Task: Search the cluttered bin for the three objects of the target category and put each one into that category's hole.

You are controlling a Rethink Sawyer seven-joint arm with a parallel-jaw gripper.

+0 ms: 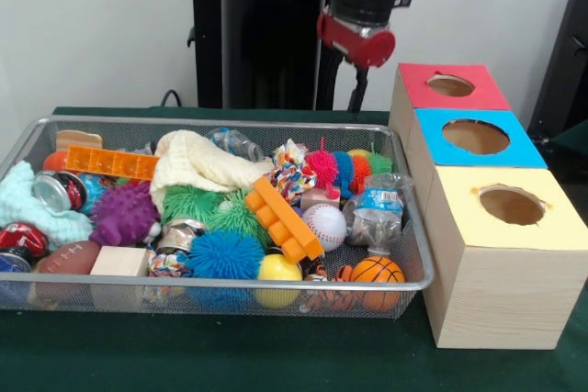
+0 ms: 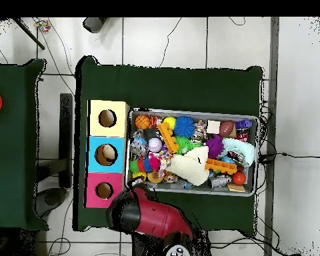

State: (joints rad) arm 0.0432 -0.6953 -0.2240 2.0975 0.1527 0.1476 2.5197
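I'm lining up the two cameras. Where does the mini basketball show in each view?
Front view: the mini basketball lies in the wire bin's lower right corner, close to the yellow-topped box.
Overhead view: the mini basketball sits in the wire bin's upper left corner.
Shared landmark: the yellow-topped box, just beside that corner in both.

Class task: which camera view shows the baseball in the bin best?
The front view: the baseball sits unobstructed with its red stitching readable. In the overhead view it is only a pale ball among clutter, stitching indistinct.

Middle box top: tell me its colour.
Blue, on the middle box; clearest in the front view.
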